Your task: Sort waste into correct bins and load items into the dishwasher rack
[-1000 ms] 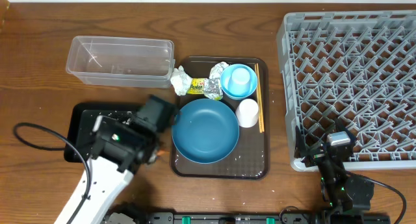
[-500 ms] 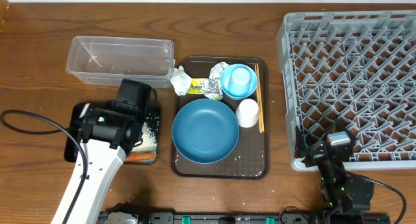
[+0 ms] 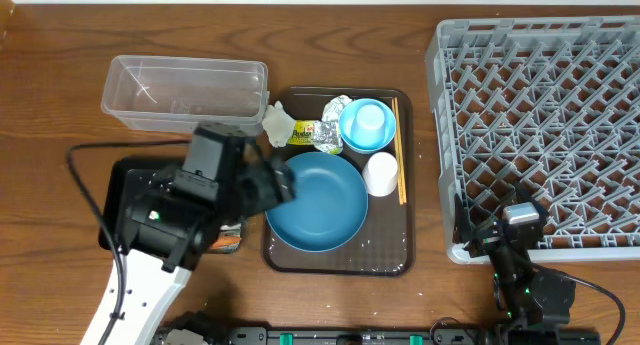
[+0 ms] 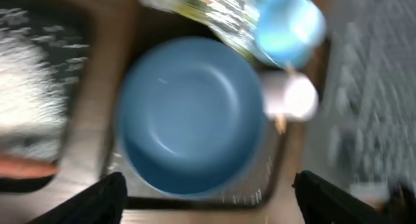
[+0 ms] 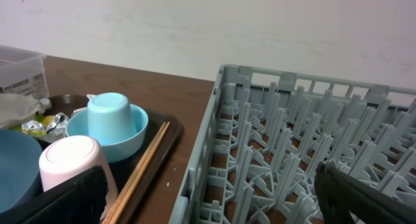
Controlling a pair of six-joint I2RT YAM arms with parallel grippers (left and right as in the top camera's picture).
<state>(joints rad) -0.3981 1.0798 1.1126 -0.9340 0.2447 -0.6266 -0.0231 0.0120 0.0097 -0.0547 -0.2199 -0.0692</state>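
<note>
My left gripper (image 3: 281, 184) hangs open and empty over the left rim of the large blue plate (image 3: 322, 203), on the brown serving tray (image 3: 340, 260). In the blurred left wrist view its gripper (image 4: 221, 204) spans the plate (image 4: 192, 117). White rice (image 4: 32, 81) and an orange carrot (image 4: 26, 167) lie in the black tray (image 3: 125, 180). Tissue (image 3: 278, 118) and a foil wrapper (image 3: 305, 135) lie behind the plate. A light blue cup (image 3: 369, 118) sits in the blue bowl (image 3: 352, 137), beside a white cup (image 3: 381, 173) and chopsticks (image 3: 398, 150). My right gripper (image 5: 214, 204) is open by the rack (image 5: 292, 139).
The clear tub (image 3: 185, 90) stands at the back left, behind the black tray. The grey rack (image 3: 540, 115) fills the right side of the table. My left arm covers much of the black tray from above.
My left gripper has opened and swung right from over the black tray to the plate's left rim. Rice and carrot now lie in the black tray. The right arm has not moved.
</note>
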